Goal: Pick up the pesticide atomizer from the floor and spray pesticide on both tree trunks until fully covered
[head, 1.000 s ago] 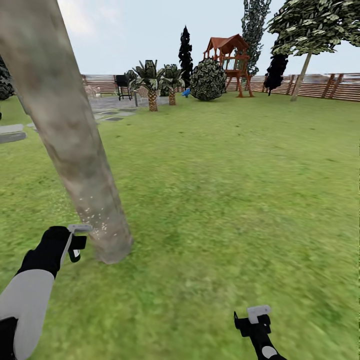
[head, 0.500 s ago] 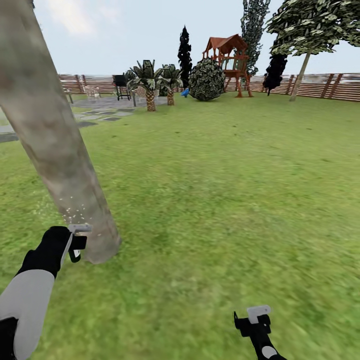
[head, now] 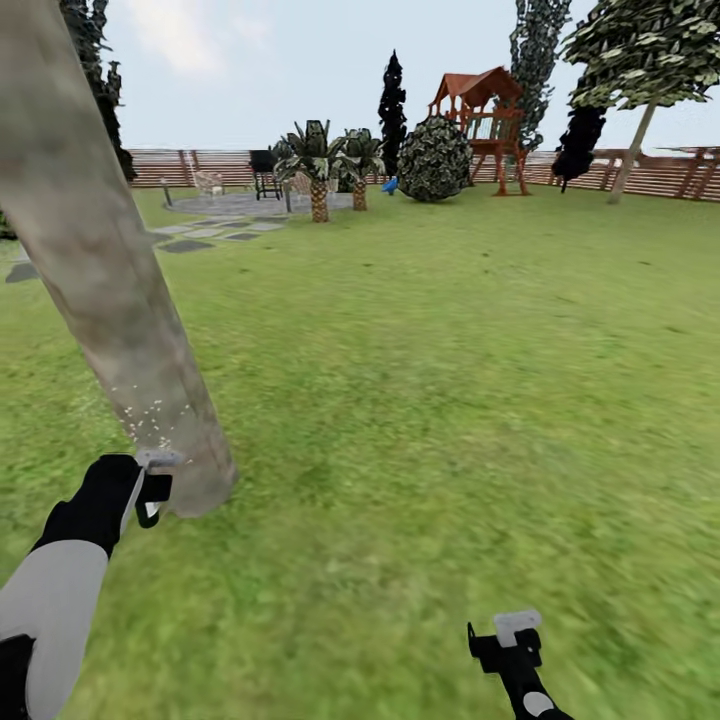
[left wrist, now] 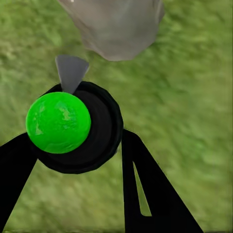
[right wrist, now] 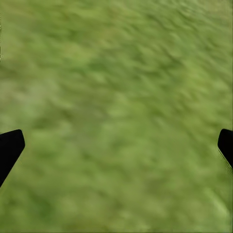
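The pesticide atomizer [left wrist: 73, 126], a black round body with a bright green cap and grey nozzle, sits clamped between the left gripper's [head: 150, 490] fingers, nozzle just beside the base of a mottled grey-beige tree trunk [head: 110, 290] flecked with white specks. No lettering is readable. The right gripper [right wrist: 116, 145] hangs spread wide over the lawn [head: 450, 400], holding nothing.

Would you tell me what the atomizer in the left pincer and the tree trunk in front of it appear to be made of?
The atomizer looks like moulded plastic: a glossy bright green round top on a smooth matt black body, with a flat grey nozzle. The tree trunk looks like bark: mottled grey-beige, matt, unevenly blotched, with pale specks low down that may be spray. Both are simulator renders, so this is only appearance.
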Available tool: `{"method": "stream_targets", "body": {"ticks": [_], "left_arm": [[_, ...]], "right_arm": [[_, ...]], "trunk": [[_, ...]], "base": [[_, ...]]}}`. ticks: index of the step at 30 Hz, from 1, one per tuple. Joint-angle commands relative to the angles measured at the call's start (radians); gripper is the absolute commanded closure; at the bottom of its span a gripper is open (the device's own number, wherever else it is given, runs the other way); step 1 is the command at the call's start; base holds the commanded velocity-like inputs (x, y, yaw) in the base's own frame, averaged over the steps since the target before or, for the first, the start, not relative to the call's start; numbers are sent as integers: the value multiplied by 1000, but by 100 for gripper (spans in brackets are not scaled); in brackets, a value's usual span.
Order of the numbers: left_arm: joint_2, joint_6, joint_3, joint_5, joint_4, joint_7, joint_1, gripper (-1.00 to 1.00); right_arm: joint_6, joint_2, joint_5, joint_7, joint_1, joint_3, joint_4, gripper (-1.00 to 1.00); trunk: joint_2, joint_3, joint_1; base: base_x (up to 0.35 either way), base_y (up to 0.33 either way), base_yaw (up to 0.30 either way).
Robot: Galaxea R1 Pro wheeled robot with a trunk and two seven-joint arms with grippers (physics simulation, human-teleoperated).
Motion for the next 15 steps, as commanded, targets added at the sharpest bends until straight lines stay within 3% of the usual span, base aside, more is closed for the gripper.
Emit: {"method": "stream_targets", "body": {"ticks": [1, 6, 15], "left_arm": [[0, 4, 3, -11, 0, -8, -1, 100], [-3, 2, 2, -8, 11, -8, 2, 100], [-3, 1, 2, -9, 47, -1, 2, 100]], "right_arm": [[-3, 0, -10, -2, 0, 9, 0, -100], [-3, -1, -10, -2, 0, 9, 0, -100], [-3, -1, -10, -2, 0, 9, 0, -100]], "trunk": [[0, -1, 0], [0, -1, 0], [0, -1, 0]], "base": [[102, -273, 276], [141, -266, 213], [222, -203, 14]]}}
